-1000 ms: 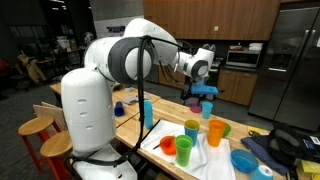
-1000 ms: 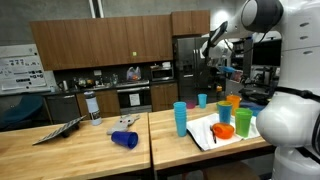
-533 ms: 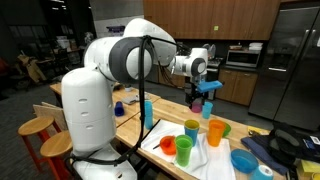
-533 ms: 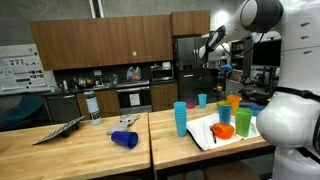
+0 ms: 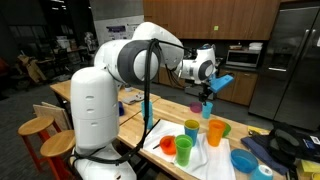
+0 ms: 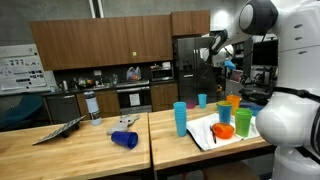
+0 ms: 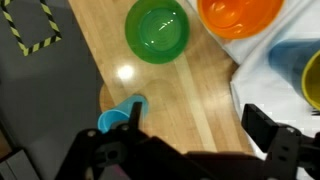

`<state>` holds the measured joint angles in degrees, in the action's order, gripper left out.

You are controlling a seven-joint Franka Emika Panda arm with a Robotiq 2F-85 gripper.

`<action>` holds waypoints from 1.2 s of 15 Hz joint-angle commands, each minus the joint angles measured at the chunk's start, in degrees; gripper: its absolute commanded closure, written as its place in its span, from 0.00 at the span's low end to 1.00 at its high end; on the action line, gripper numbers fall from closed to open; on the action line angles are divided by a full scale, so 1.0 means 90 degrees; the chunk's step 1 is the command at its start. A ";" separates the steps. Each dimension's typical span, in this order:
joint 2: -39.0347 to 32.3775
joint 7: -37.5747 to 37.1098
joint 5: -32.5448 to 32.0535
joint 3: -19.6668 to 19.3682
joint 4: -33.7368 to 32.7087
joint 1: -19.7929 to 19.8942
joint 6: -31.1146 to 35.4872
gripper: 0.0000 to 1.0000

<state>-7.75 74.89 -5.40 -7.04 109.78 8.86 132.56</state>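
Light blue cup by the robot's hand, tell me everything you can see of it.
The light blue cup is small, plain and tapered, and looks like smooth plastic. In the wrist view it is standing upright, its open mouth partly toward the camera, right beside one finger of the hand, whose jaws stand wide apart. In an exterior view it is upright on the wooden table, below the hand. No finger carries it.

No lettering, number or brand is legible anywhere in the scene. In an exterior view, a white wall poster [image 6: 12,72] beside the cabinets carries print and diagrams, all too small to read.
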 commanded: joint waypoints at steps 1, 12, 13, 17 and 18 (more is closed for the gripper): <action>-0.0581 0.0046 0.0409 0.0070 -0.0496 0.0156 0.0554 0.00; -0.1100 0.1697 0.1444 0.0748 -0.0794 0.0330 0.0648 0.00; -0.1143 0.1858 0.1360 0.0737 -0.0848 0.0334 0.0580 0.00; -0.1218 0.2195 0.0902 0.0592 -0.0746 0.0296 0.0659 0.00; -0.1243 0.2207 0.0806 0.0565 -0.0709 0.0294 0.0703 0.00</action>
<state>-18.08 92.73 4.08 -1.66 103.97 10.85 138.98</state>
